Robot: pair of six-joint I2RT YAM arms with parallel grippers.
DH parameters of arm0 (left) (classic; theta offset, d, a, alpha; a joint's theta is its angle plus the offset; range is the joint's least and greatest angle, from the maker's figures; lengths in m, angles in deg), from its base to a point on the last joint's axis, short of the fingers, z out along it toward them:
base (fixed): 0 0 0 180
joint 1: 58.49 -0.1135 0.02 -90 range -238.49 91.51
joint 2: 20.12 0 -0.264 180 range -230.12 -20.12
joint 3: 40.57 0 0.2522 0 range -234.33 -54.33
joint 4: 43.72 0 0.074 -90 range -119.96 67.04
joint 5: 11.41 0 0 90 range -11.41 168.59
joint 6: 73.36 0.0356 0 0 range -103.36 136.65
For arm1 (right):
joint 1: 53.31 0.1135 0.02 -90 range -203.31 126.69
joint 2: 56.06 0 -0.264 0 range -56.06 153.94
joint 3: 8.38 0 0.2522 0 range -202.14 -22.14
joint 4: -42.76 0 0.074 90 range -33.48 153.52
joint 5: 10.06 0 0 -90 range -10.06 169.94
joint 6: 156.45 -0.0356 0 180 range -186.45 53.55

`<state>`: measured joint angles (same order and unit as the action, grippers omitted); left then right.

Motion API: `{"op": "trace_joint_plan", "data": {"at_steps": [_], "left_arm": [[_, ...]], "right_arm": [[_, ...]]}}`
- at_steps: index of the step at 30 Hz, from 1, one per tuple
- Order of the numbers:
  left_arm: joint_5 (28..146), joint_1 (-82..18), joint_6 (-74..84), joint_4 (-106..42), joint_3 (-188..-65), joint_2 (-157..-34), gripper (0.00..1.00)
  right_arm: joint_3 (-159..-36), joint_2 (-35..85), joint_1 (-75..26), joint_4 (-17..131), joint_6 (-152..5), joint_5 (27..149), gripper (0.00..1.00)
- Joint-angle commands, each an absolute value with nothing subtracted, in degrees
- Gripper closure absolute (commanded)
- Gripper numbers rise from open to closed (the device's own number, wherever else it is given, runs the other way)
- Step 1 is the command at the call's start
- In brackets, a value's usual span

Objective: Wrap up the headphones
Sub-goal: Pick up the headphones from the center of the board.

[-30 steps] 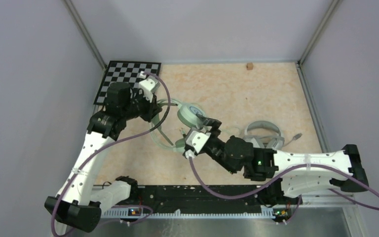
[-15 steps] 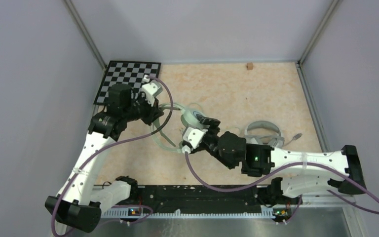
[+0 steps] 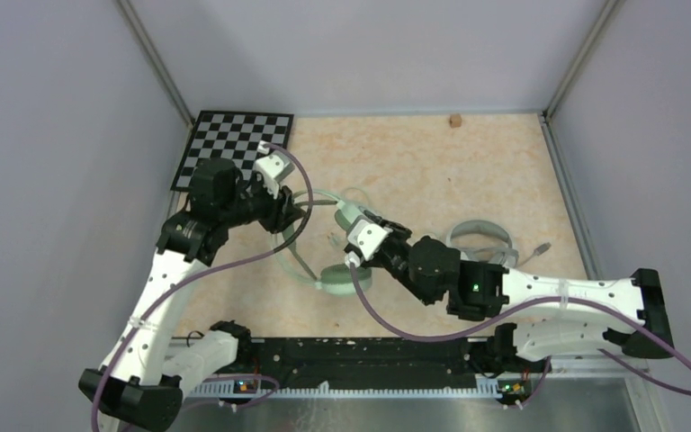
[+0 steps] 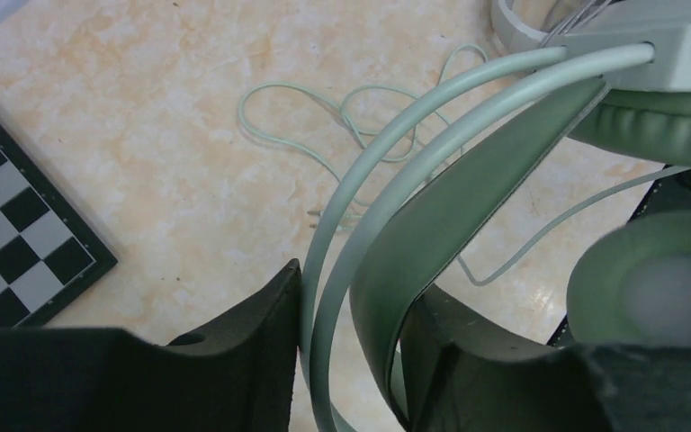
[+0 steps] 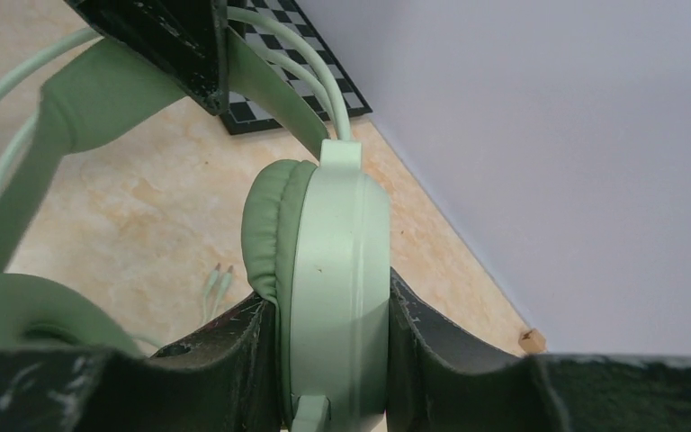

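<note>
**Secure both holds before winding**

I have the mint-green headphones (image 3: pixel 335 275) at mid-table. The right gripper (image 5: pixel 328 297) is clamped on one ear cup (image 5: pixel 333 234). The left gripper (image 4: pixel 355 288) sits astride the headband (image 4: pixel 450 198), though I cannot tell whether it truly pinches. I'd secure that hold first, then gather the loose cable (image 4: pixel 279 86) off the table. The white headphones (image 3: pixel 479 241) lie to the right.

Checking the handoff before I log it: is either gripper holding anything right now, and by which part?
The right gripper, at least, holds the mint-green headset. The right gripper clamps one ear cup by its sides, and the left gripper sits astride the headband, though I cannot tell whether it truly pinches.
</note>
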<state>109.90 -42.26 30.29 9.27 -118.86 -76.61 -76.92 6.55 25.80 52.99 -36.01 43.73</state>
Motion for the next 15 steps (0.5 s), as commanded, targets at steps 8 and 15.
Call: {"op": "trace_joint_plan", "data": {"at_steps": [8, 15], "left_arm": [[108.95, -41.97, 26.30, -2.10, -113.97, -71.90, 0.16], [107.08, -42.02, 27.36, -3.68, -111.59, -71.75, 0.11]], "right_arm": [[-76.63, 2.00, 25.96, 44.16, -41.69, 35.35, 1.00], [-76.56, 0.71, 25.90, 43.53, -44.36, 34.20, 1.00]]}}
